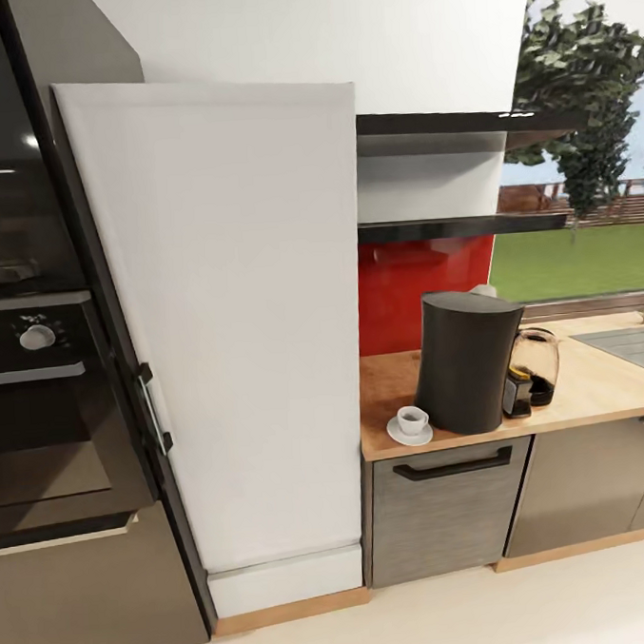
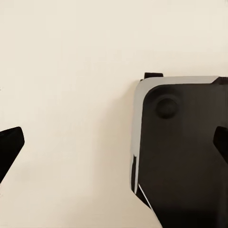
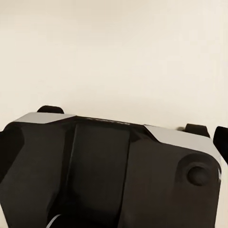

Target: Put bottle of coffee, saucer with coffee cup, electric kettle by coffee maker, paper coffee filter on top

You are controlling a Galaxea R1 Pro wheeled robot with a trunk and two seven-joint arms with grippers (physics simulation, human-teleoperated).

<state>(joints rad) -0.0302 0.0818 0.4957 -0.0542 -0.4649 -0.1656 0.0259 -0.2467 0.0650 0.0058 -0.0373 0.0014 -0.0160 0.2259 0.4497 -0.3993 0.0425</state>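
Bare kitchen countertop (image 1: 607, 381) right of electric kettle (image 1: 536, 364); coffee maker (image 1: 464, 361) crowding coffee cup (image 1: 411, 418).

One coffee maker (image 1: 465, 361), one cup (image 1: 412, 418), one saucer (image 1: 409, 433), one kettle (image 1: 534, 366)

You have the tall dark grey, rounded coffee maker (image 1: 465, 361) standing upright on the light tan wood-look worktop (image 1: 593, 382), in front of the red backsplash. Just left of its base, near the worktop's front edge, the small flat round white saucer (image 1: 409, 434) carries the tiny white cup (image 1: 412, 418), upright. Close against the coffee maker's right side stands the squat clear-glass kettle (image 1: 535, 364) with dark contents and black base. Above the machine, the long glossy black-brown wall shelf (image 1: 464, 226) juts from the wall.
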